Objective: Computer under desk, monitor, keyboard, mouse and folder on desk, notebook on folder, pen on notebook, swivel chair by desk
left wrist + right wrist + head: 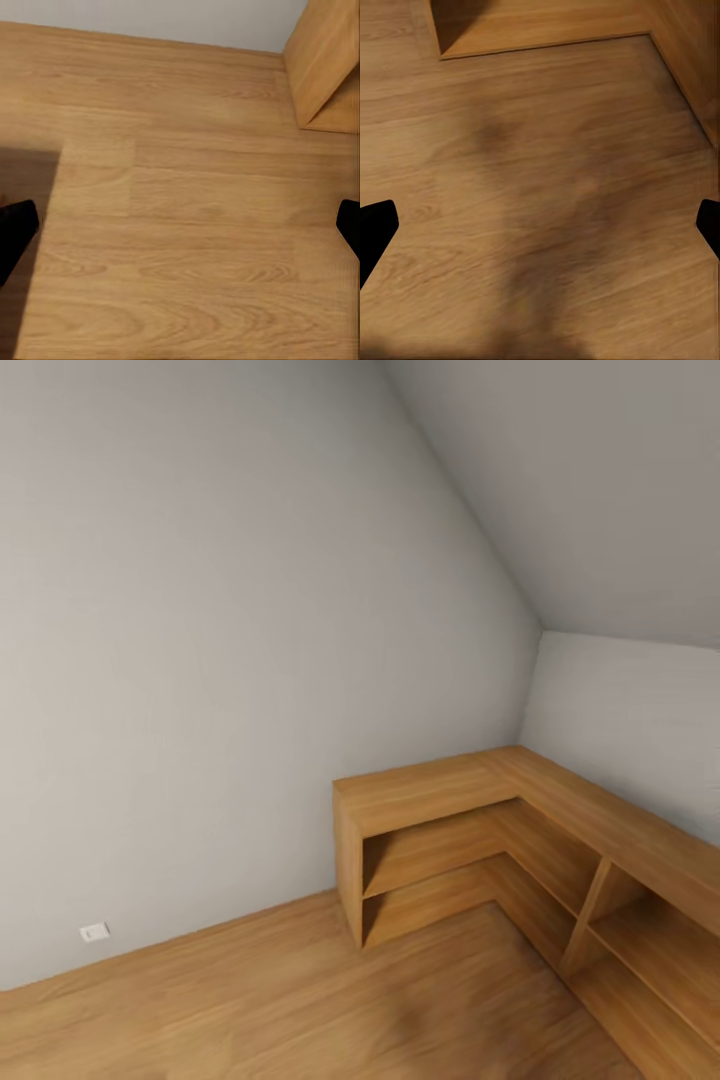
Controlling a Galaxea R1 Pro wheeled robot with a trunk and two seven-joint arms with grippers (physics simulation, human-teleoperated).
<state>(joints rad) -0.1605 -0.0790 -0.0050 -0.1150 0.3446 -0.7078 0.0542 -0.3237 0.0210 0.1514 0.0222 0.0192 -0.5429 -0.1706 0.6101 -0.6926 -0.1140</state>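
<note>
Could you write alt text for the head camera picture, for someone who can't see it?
An L-shaped, light-brown wooden shelf unit with open compartments sits in the corner of a bare room, on a wood-plank floor. Plain grey walls rise to a sloped ceiling, and a small white wall outlet sits low on the wall.

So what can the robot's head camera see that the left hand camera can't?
The head view alone takes in the sloped ceiling, a little white wall socket and the whole L-shaped wooden shelf unit with its open shelves. The left wrist view alone has the left gripper, with its dark fingertips spread wide at the picture's edges and nothing between them. Both share the wooden floor, the pale grey wall and a bit of that shelf unit.
</note>
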